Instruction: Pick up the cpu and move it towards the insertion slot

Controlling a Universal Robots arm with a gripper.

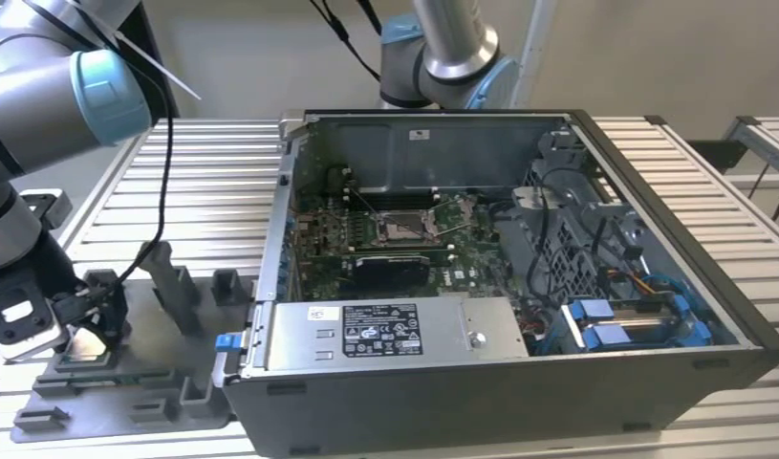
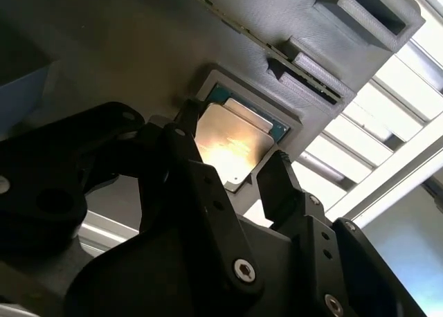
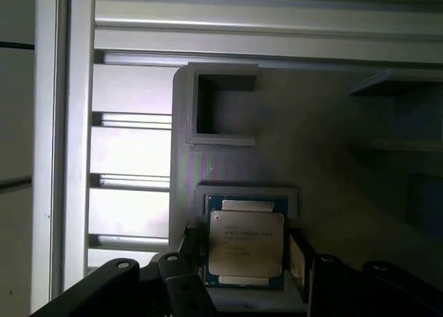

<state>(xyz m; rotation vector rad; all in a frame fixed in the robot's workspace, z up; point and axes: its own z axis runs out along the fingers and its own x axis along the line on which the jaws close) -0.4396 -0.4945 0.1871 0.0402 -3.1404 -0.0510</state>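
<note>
1. Currently the cpu (image 3: 246, 242) is seated in the fixture (image 3: 228, 168) pocket, well apart from the slot (image 1: 402, 228); the gripper (image 2: 234, 142) is spread astride it, nothing lifted.
2. An uneven squeeze is judged likely to tilt or jam it against the pocket wall.

A plain pale wall (image 1: 262, 48) stands behind the ribbed metal table (image 1: 224, 210); another similar table (image 1: 771, 134) sits at the exterior view's right
</note>
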